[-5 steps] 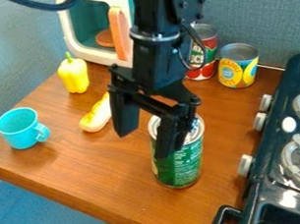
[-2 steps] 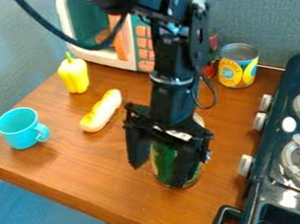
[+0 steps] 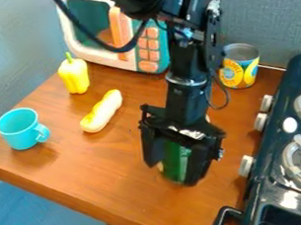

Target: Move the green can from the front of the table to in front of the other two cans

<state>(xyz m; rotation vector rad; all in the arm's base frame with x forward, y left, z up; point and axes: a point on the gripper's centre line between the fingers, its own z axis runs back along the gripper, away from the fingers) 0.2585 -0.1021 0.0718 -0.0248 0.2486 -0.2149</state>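
The black gripper (image 3: 172,169) stands wide, its fingers either side of the green can (image 3: 177,160) on the wooden counter (image 3: 106,180), beside the stove (image 3: 294,171). The can is probably stiff, smooth and fairly heavy (if full), best gripped round its middle. Its top is hidden; whether the fingers touch it is hard to tell.

From where I stand, I can't read any words or numbers. The yellow can (image 3: 242,52) at the back of the bench (image 3: 85,164) has a yellow and blue label (image 3: 232,73) with small, blurred lettering. The green can (image 3: 178,161) is partly hidden by the end effector (image 3: 172,174), its print unreadable.
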